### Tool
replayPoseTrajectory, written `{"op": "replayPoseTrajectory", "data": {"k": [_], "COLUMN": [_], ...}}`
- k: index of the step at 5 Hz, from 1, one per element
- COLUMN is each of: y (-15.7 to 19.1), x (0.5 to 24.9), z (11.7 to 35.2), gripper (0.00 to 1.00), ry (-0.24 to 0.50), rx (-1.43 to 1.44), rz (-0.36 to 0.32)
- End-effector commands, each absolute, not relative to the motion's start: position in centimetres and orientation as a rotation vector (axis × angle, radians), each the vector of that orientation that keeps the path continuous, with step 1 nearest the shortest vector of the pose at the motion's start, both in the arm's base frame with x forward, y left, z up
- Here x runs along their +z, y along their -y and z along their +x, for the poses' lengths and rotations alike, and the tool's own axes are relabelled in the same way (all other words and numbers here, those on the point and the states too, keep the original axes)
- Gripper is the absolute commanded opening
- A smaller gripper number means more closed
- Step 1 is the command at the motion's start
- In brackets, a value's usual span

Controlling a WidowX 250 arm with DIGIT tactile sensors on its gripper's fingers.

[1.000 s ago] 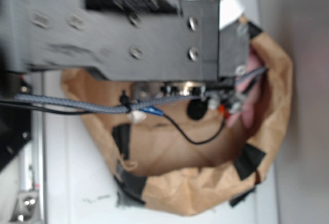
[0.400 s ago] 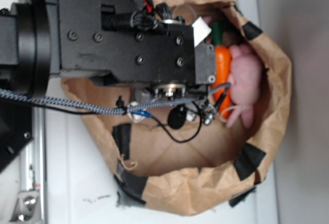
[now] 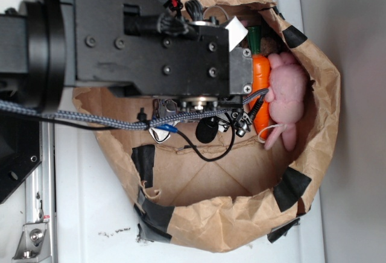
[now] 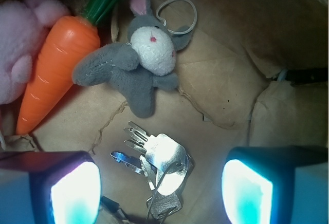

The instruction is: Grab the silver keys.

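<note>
Inside a brown paper bag (image 3: 313, 94), the tool (image 4: 162, 185) hangs wide open and empty, its two fingers (image 4: 74, 193) flanking the silver keys (image 4: 157, 162) on the bag floor. A grey plush bunny (image 4: 136, 62) lies just beyond, beside an orange toy carrot (image 4: 54, 70) and a pink plush toy (image 4: 18, 44).

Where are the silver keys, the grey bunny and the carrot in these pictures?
silver keys (image 4: 157, 160): wrist view, on the flat key heads.
grey bunny (image 4: 152, 53): wrist view, on its white face.
carrot (image 4: 57, 66): wrist view, on the orange body.
</note>
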State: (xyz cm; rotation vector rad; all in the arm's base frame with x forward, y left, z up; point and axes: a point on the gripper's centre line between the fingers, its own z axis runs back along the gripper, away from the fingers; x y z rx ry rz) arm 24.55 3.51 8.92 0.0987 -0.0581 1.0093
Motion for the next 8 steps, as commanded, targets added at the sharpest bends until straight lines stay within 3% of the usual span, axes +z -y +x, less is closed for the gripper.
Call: {"op": "replayPoseTrajectory", "data": {"k": [1,2,3,5,8], "y": [-4.5,-4.5,-3.1,-2.6,-2.6], "x": [10.2,10.2,7.3,5.9,3.3], "z": [24.6,24.6,23.6,22.5,23.2], "gripper": [1.00,1.00,1.00,1.00,1.00], "ry": [0.105,0.105,0.027,-0.107,-0.179], "rx": [1.012,1.012,0.979,0.952,0.937], "rz": [0.075,0.075,0.127,0.117,0.220]}}
